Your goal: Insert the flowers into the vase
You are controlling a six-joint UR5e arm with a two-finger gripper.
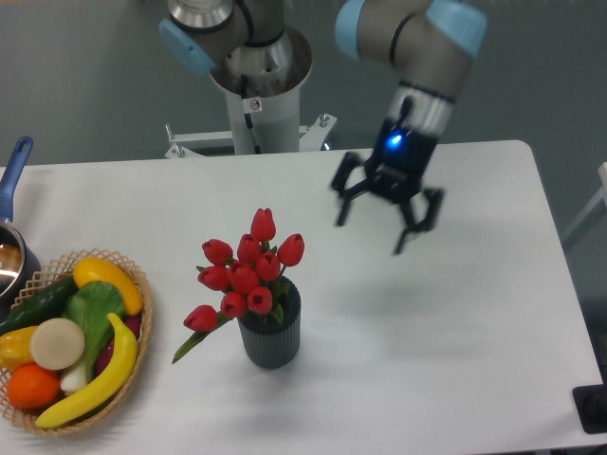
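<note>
one gripper: gripper (386,218) hangs above the table (474,313), jaws spread wide, holding nothing
flowers: flowers (243,275) stand in the vase (270,332), one bud drooping over its left rim
vase: upright near table middle, well apart from the gripper
left edge: wicker basket (71,336) of fruit; pot (11,237)

Robotics lab, arm pedestal (254,90) bolted behind a white table (474,313), plain grey wall (85,76)
</note>
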